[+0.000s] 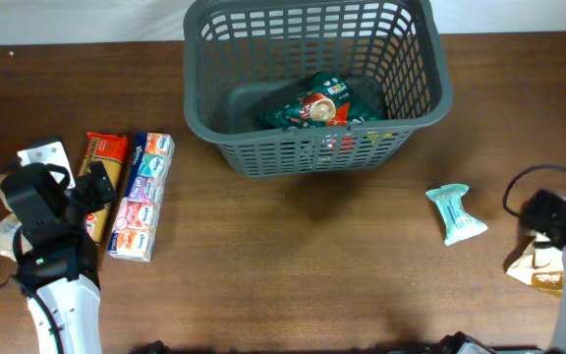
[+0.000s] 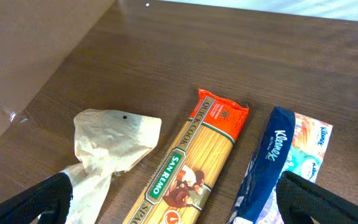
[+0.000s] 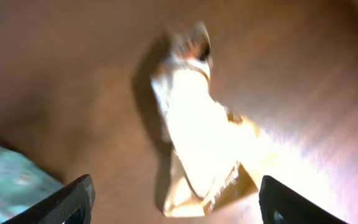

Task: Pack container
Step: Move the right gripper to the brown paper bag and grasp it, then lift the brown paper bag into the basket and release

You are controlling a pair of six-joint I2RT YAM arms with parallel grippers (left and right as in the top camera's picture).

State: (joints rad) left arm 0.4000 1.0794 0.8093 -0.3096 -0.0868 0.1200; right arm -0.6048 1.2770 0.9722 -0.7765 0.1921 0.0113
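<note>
Overhead: grey lattice basket [image 1: 263,157] at table [image 1: 312,256] far edge, centre; green snack bag [image 1: 317,103] inside. Looks stiff, light; grip solid rim. Left gripper [image 2: 176,193] spread wide above spaghetti packet [image 2: 191,168]; right gripper [image 3: 176,193] spread above tan packet [image 3: 194,137], empty.

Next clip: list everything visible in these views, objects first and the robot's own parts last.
container: one, dark grey, top centre of the table
green packet: one, green with red, inside the container
spaghetti packet: one, orange and yellow, left side
tissue pack: one, blue and white, right beside the spaghetti packet
teal packet: one, pale teal, right side
beige packets: two, one far left, one far right
table: one, dark brown wood
white part of the left arm: one, far left, partly hidden
left gripper: open, over the spaghetti packet
right gripper: open, over the right beige packet
</note>
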